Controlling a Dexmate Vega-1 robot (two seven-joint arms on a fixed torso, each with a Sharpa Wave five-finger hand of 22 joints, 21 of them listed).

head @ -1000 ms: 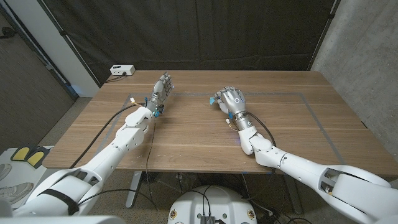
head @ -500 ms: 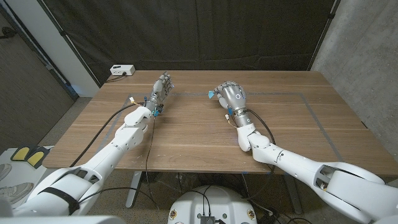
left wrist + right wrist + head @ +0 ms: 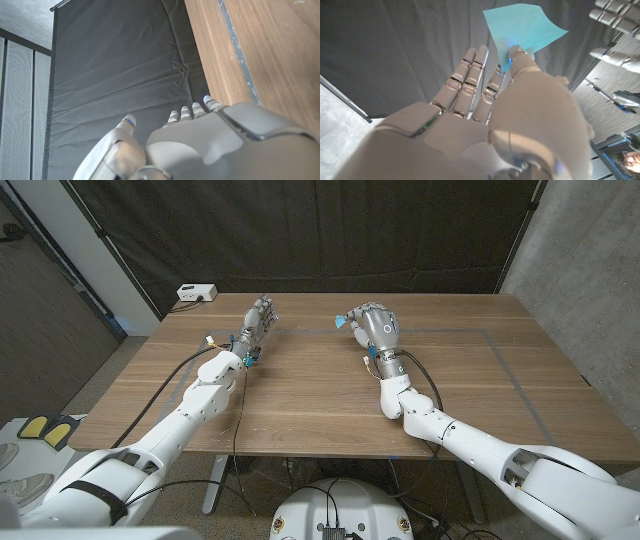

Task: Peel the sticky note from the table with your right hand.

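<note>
Above the far middle part of the tabletop (image 3: 300,395) we hold our right hand (image 3: 374,326) raised, and it pinches the sticky note (image 3: 522,30), a small light-blue sheet, between the thumb and a fingertip, while the other fingers (image 3: 470,70) stay straight and spread. From the right wrist view the note stands free against the dark curtain (image 3: 115,70), with one corner caught in the pinch and the rest of the paper loose, so we judge that it is already off the wood and no part of it sticks to the table any more. From the head view the note is only a small blue spot just beside the hand, toward the far edge. Our left hand (image 3: 255,325) stands near the far left part of the tabletop, its fingers apart and grasping nothing. We think the peeling step is nearly finished. The next move, in our judgement, asks only for a steady pinch, because the hold is on one small corner and the light paper can slip or turn if the fingers relax.
</note>
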